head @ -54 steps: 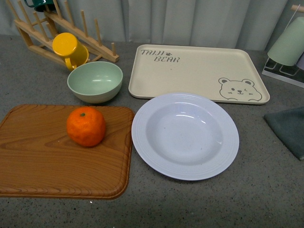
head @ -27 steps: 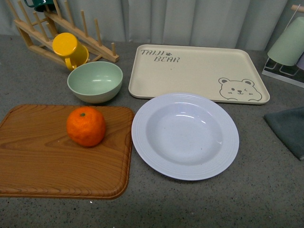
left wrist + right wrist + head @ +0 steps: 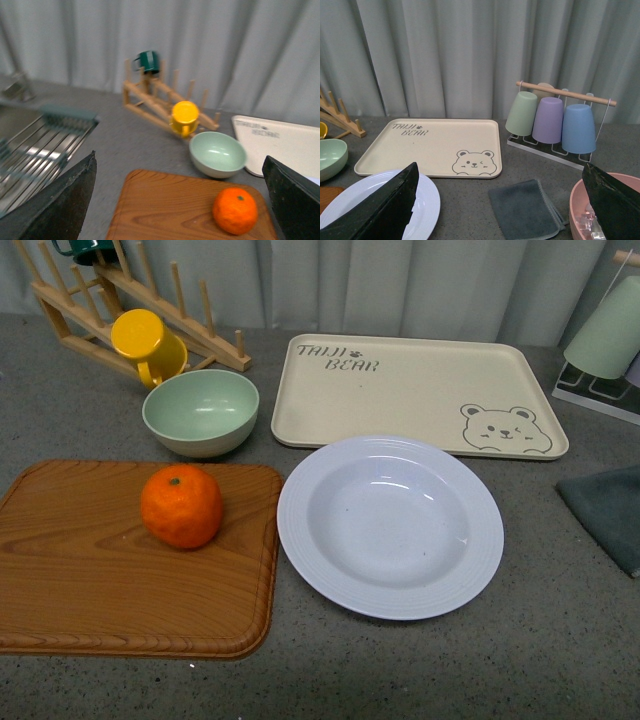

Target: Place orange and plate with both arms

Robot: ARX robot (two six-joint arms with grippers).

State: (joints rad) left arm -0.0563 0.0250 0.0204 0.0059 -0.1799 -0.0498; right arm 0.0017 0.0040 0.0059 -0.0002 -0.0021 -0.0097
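1. Layout, front view: orange (image 3: 181, 505) rests on the wooden cutting board (image 3: 120, 580), on the robot's left side of the table (image 3: 450, 670). Plate (image 3: 390, 525) lies flat and empty on the table, just beside the board's right edge, with the bear tray (image 3: 400, 390) right behind it.
2. Orange and plate are near each other but not touching. Green bowl (image 3: 200, 412) stands behind the board, clear of both.
3. Neither arm shows in the front view, so both are judged to be held back from the work area.
4. Left end effector (image 3: 179, 156): fingers spread wide, nothing between them. From its wrist camera the orange (image 3: 235, 211) lies ahead and lower, inside the finger span but closer to one finger than to the other.
5. Right end effector (image 3: 499, 165): fingers likewise spread wide and holding nothing. Plate (image 3: 427, 200) sits low and ahead, partly hidden behind one finger; the bear tray is beyond it.
6. Key relation: orange is on the left arm's side, plate on the right arm's side. Judged split: left arm takes the orange, right arm the plate.
7. Orange is round, so it has no preferred grip axis. The plate offers only its rim, probably the edge facing the right arm.
8. Progress: no contact yet, task at its start.
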